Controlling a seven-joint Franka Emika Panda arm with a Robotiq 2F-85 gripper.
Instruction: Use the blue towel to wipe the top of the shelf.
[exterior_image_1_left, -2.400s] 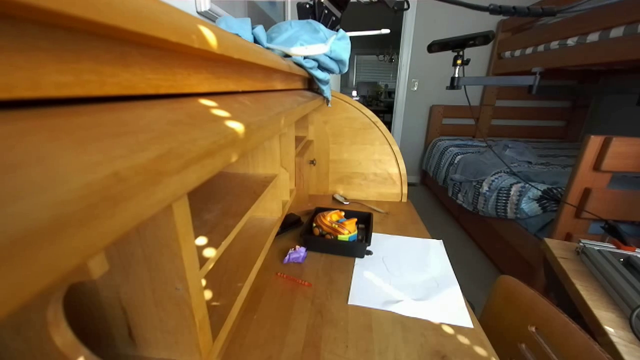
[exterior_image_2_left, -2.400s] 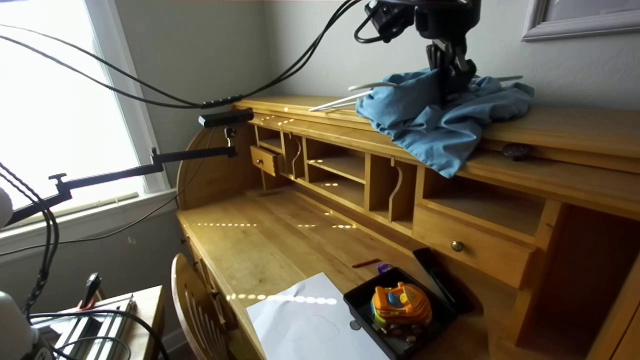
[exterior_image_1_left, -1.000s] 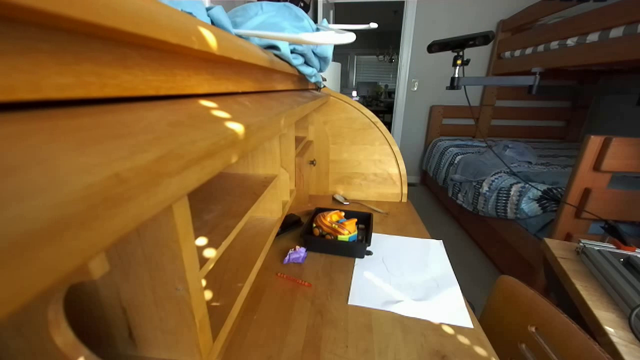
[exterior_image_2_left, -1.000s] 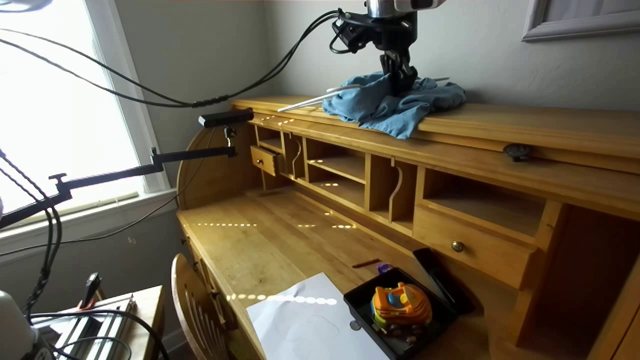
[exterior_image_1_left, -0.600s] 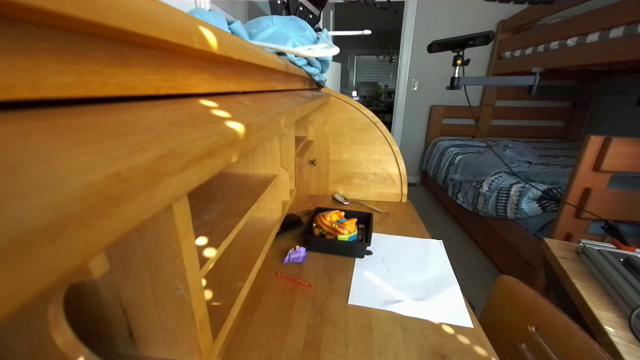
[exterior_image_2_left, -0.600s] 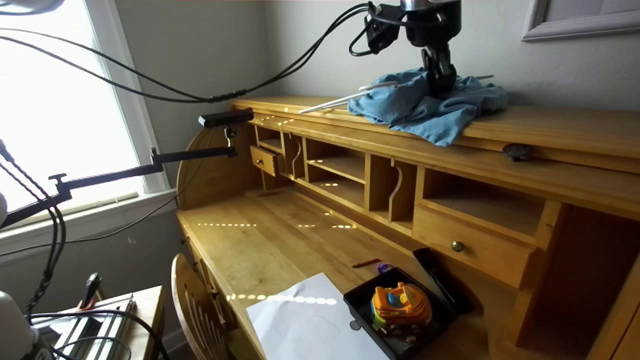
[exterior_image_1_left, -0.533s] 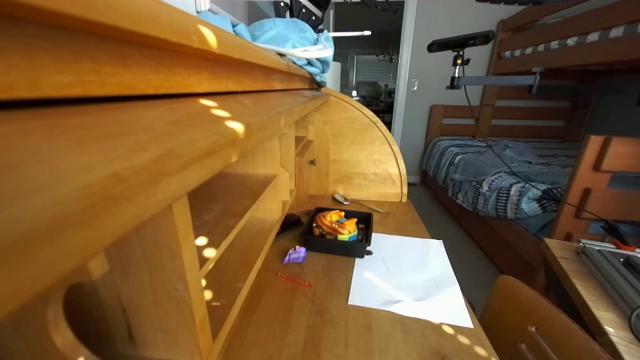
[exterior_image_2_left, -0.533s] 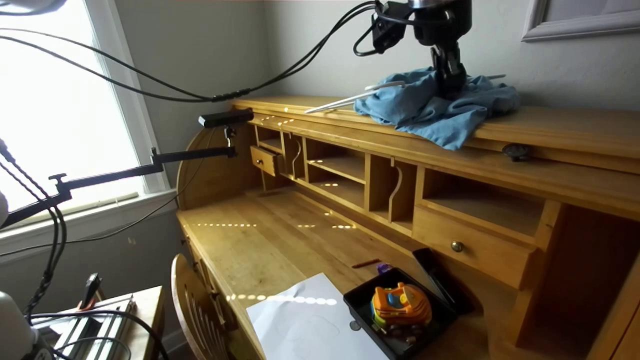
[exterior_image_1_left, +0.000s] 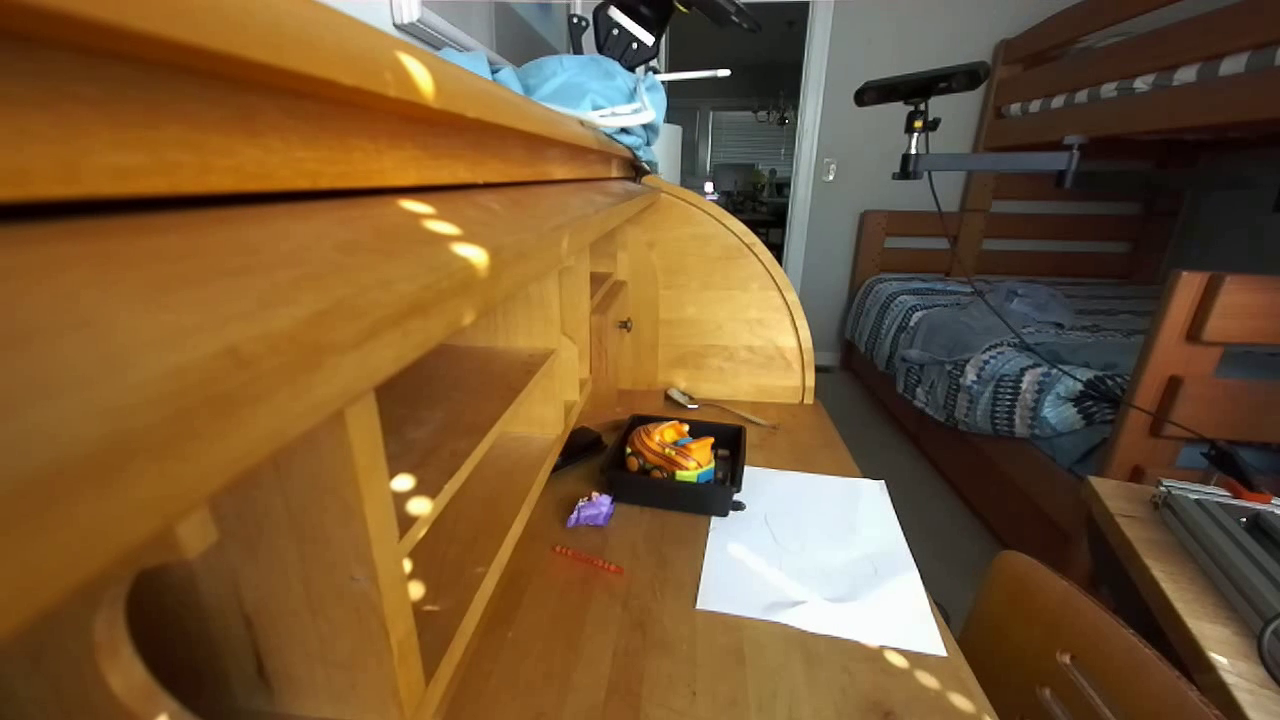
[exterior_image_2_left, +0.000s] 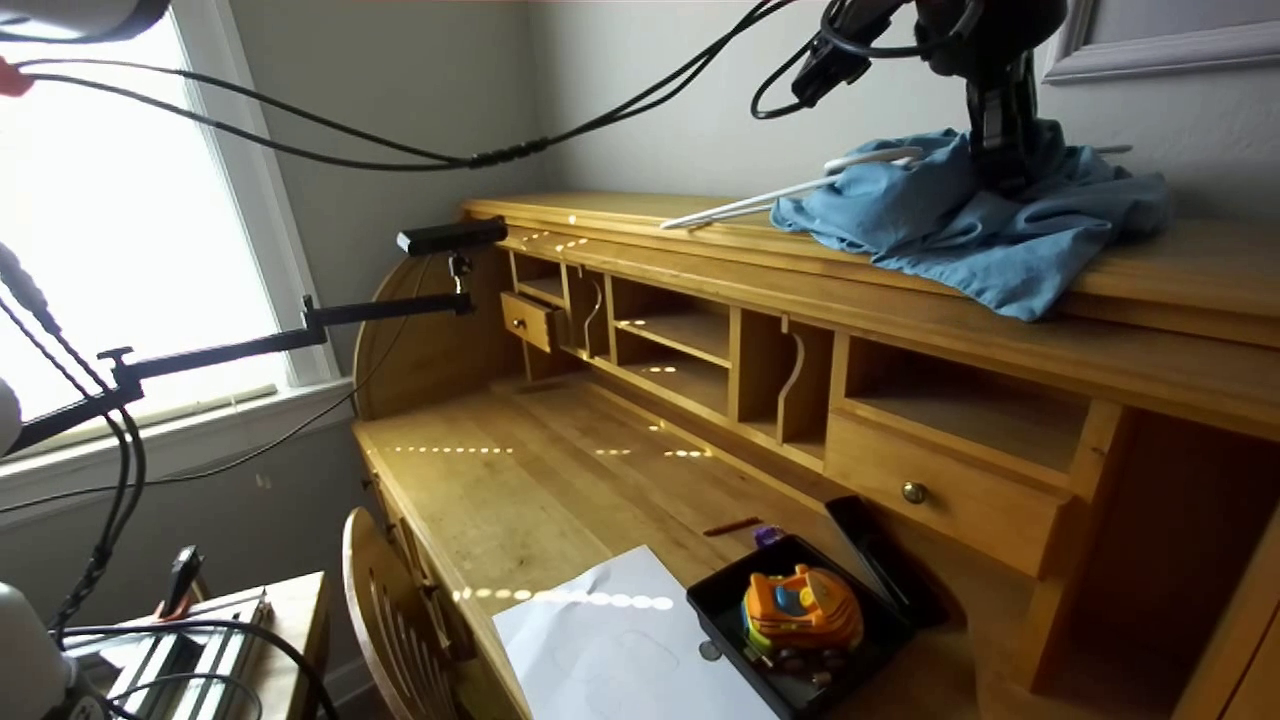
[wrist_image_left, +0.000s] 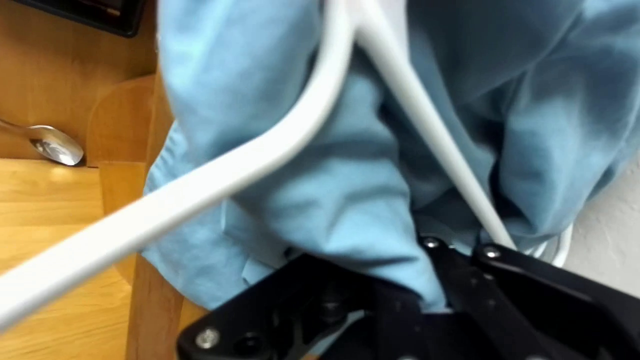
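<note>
The blue towel lies bunched on the top of the wooden desk shelf, with one corner hanging over its front edge. It also shows in an exterior view and fills much of the wrist view. My gripper points down into the towel and is shut on a fold of it; in the wrist view the fold runs between the black fingers. The fingertips are hidden in the cloth. A white hanger-like frame is tangled with the towel; its bars cross it in the wrist view.
The wall stands behind the shelf top, with a picture frame. Black cables loop from the arm. The desk below holds a black tray with an orange toy, white paper and a spoon.
The gripper first moved left in an exterior view, then back right along the shelf top, dragging the towel and white frame. The towel now covers the dark knob on the front edge.
</note>
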